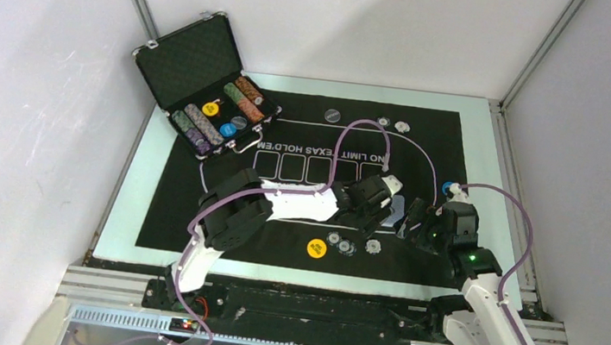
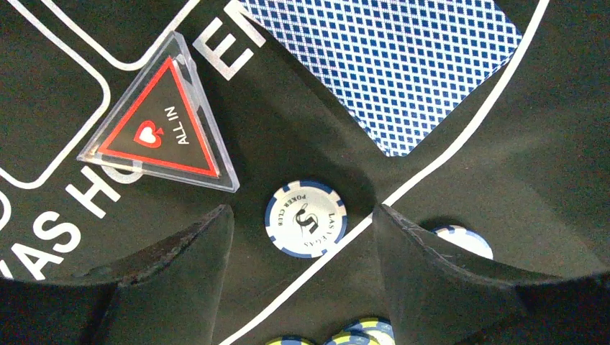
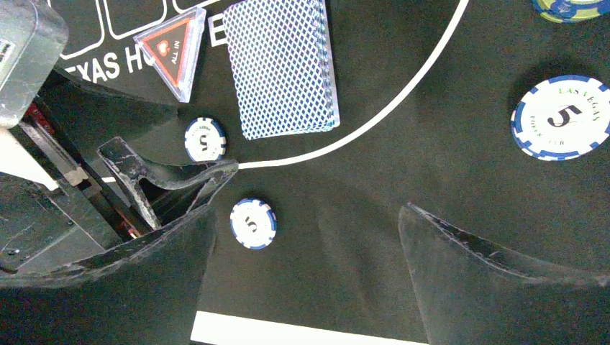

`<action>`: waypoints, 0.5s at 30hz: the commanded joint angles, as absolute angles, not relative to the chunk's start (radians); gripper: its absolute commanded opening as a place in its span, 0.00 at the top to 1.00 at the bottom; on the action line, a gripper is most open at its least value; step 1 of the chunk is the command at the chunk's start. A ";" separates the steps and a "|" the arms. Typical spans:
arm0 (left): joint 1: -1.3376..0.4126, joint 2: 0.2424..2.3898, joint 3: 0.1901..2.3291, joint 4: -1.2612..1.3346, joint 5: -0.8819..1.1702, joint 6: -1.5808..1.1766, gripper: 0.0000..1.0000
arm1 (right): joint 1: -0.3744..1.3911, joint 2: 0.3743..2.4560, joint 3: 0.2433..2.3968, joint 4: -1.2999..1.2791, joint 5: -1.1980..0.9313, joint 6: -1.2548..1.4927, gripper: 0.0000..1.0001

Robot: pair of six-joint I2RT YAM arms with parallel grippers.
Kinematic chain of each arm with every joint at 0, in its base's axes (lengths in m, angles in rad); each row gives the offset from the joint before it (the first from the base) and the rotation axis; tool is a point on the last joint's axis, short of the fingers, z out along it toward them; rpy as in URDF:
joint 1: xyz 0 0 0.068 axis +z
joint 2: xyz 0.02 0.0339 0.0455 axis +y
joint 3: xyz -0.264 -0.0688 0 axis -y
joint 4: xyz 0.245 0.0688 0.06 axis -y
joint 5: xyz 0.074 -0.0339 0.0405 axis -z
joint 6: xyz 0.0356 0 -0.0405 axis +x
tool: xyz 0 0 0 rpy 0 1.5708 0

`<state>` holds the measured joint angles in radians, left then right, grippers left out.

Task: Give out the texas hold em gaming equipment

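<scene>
In the left wrist view my left gripper [image 2: 302, 214] is open just above the mat, with a white-and-blue poker chip [image 2: 306, 218] lying flat between its fingers, untouched. The red-black triangle marker [image 2: 160, 129] and the blue-backed playing cards [image 2: 403, 65] lie just beyond it. My right gripper [image 3: 308, 212] is open with nothing in it; a "5" chip [image 3: 253, 223] lies by its left finger and another chip [image 3: 562, 117] sits further right. From above, both grippers [image 1: 372, 202] [image 1: 414, 221] hover close together at the mat's right centre.
The open black case [image 1: 207, 92] holds chip rows and discs at the back left. A yellow disc [image 1: 316, 247] and chips [image 1: 337, 244] lie near the front of the black mat [image 1: 193, 212]. A black disc [image 1: 334, 115] sits at the far edge and a blue disc [image 1: 455, 189] at the right.
</scene>
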<state>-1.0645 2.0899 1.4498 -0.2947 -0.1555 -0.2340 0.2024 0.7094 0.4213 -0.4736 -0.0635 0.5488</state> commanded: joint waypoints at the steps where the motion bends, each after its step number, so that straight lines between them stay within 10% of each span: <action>1: -1.074 2.135 1.471 -0.340 -0.186 -0.271 0.27 | 0.198 0.705 0.425 -0.441 -0.047 0.555 0.01; 15: -1.108 2.121 1.446 -0.347 -0.153 -0.288 0.57 | 0.196 0.698 0.425 -0.442 -0.048 0.555 0.01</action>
<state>-1.0992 2.1048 1.4628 -0.2886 -0.1726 -0.2672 0.2005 0.7094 0.4213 -0.4732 -0.0635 0.5488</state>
